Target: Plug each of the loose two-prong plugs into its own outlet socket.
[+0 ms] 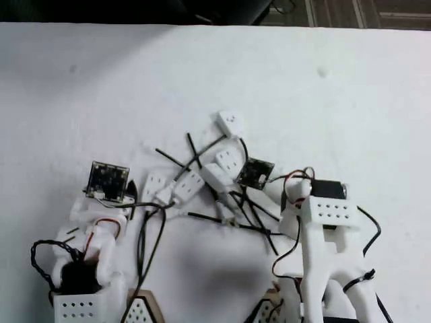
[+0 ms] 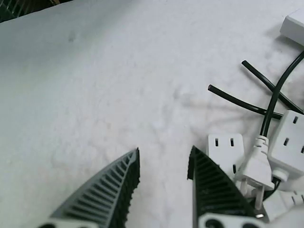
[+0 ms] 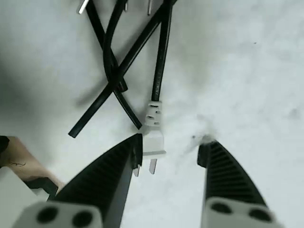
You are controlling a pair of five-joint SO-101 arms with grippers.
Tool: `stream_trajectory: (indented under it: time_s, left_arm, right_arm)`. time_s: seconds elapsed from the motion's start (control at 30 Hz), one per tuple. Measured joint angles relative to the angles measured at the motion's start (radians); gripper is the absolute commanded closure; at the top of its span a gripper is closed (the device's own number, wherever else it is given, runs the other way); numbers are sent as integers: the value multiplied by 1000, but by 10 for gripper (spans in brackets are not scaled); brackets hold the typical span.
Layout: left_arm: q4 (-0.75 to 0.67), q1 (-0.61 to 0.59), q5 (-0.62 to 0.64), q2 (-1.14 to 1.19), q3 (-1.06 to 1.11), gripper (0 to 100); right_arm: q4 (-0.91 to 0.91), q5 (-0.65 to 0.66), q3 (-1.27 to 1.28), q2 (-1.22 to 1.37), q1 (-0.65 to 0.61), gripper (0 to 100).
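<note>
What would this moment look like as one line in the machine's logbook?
left claw: open, empty, beside socket block | right claw: open over loose plug | stage: no plug gripped yet

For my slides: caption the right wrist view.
Open right gripper above a loose white plug among black cords.

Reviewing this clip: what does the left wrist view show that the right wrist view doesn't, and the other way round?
Left wrist view alone: two white sockets, with a loose plug by the sockets, prongs bare. Right wrist view alone: a lone plug lying beside one finger of the right gripper. Both: the white table, black cords, and an open, empty gripper; in the left wrist view, the left gripper.
</note>
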Motion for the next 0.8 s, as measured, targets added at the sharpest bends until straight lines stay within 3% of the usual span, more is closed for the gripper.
stream_trajectory:
  time_s: [0.23,0.53,0.7,0.8]
  left_arm:
    - [0,0,0,0,0,816]
    - [0,0,0,0,0,816]
    - [0,0,0,0,0,816]
    - [0,0,0,0,0,816]
  right_arm:
    - [-12,0,3,61,2,796]
    - [-190,0,2,322,29,802]
    - [-212,0,-3,356,34,991]
    - [-227,0,-12,359,40,984]
